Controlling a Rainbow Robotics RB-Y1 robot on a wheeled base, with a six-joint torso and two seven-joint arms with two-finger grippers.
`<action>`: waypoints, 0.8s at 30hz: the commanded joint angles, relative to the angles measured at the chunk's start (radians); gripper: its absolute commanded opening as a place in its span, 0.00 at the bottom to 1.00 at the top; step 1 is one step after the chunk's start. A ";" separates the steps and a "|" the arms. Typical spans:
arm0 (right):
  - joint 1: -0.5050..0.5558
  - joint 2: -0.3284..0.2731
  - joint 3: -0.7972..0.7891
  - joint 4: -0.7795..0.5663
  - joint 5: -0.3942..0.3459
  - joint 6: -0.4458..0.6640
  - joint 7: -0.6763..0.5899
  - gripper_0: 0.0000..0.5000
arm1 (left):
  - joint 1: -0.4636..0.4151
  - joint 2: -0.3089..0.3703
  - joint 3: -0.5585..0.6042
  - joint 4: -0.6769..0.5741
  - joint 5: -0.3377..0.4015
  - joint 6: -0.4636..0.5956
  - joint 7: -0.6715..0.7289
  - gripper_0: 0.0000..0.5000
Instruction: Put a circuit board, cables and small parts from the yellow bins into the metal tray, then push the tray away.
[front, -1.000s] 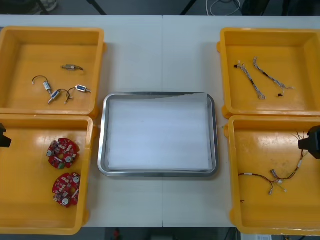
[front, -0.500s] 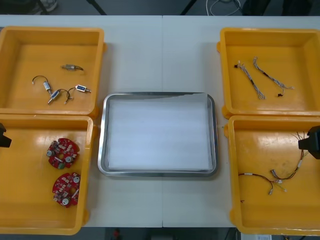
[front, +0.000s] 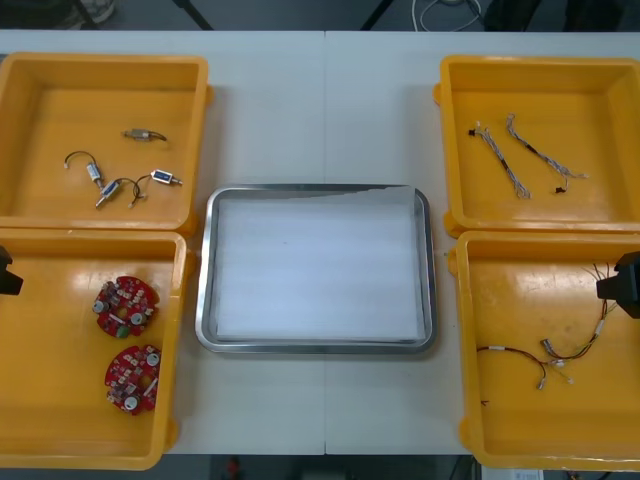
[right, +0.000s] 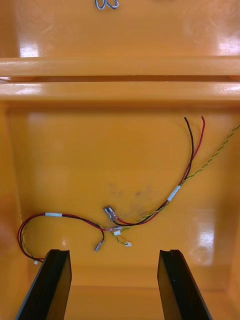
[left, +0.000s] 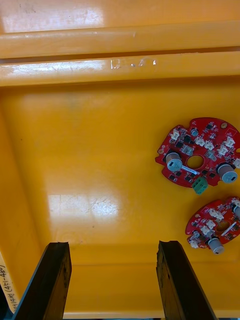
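The left gripper (left: 113, 245), black and two-fingered, hangs well to the left of the shiny rectangular metal tray (front: 318, 347), about level with its middle, its fingers (left: 52, 280) standing wide apart with nothing between them. The right gripper (right: 114, 252) hangs well to the tray's right, also level with its middle, its black fingers (right: 177, 285) likewise spread and empty.

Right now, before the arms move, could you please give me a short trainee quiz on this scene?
1. True or false: the metal tray already holds a cable.
2. How many round red circuit boards lie in the near left yellow bin? A one, B two, C three.
3. Fill in: the left gripper, over that bin, and the right gripper, over the red and yellow cables, both have fingers ___.
Key: 1 false; 2 B; 3 open.
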 joint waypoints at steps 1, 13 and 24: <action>-0.020 -0.033 0.012 -0.005 -0.006 0.003 -0.031 1.00 | 0.016 -0.010 0.032 -0.023 -0.009 0.004 -0.064 1.00; -0.038 -0.036 0.001 -0.009 -0.002 0.003 -0.031 1.00 | 0.033 -0.038 0.015 -0.019 -0.006 0.001 -0.064 1.00; 0.006 -0.026 -0.025 -0.023 0.034 0.003 -0.041 1.00 | 0.047 -0.078 -0.005 -0.023 -0.012 -0.094 -0.055 1.00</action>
